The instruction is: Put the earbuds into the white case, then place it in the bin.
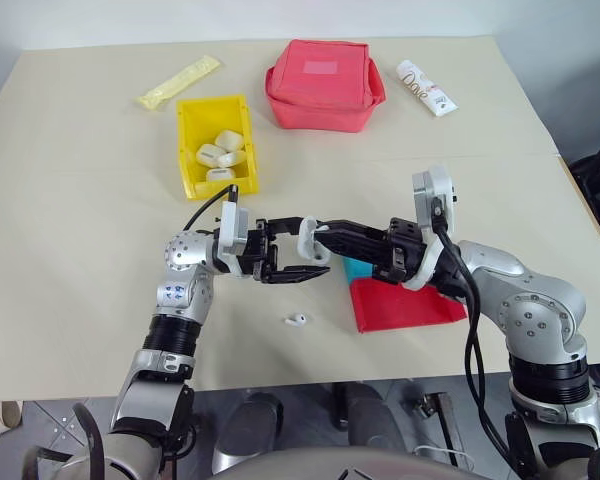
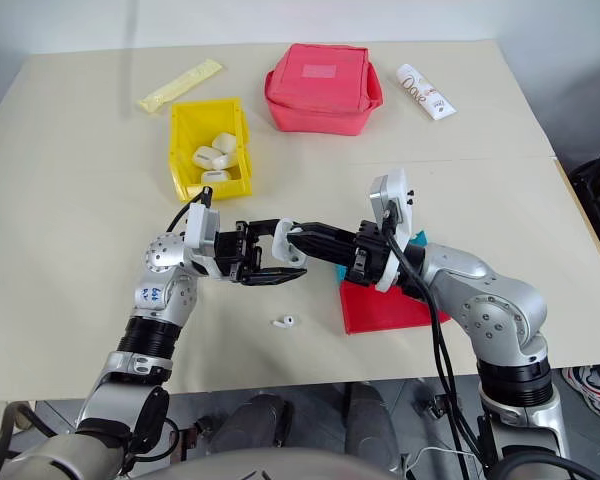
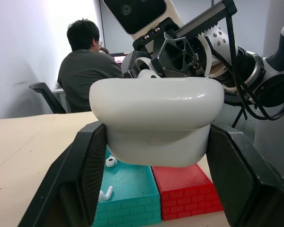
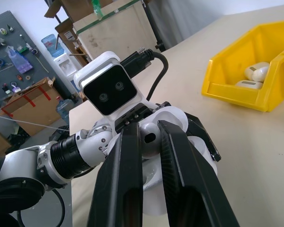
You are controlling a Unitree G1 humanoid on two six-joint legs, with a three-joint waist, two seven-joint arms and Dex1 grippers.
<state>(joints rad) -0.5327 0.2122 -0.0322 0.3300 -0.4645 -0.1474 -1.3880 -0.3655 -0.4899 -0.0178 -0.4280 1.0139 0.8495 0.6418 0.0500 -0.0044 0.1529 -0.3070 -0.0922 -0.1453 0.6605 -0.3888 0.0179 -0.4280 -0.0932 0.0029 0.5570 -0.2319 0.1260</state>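
Holding the white case (image 3: 157, 124) mid-air above the desk (image 1: 80, 230), the left tool (image 1: 298, 262) clamps it across its sides. The right tool (image 4: 149, 142), fingers nearly pressed together, pinches one earbud (image 4: 148, 138) just over the case, apparently at the open lid. Case: glossy, rounded, light, slippery; grip the flat flanks. Earbuds are tiny and smooth; take them at the head. A loose earbud (image 1: 297, 321) lies on the desk below. The yellow bin (image 1: 192, 115) sits well apart, with several white cases inside.
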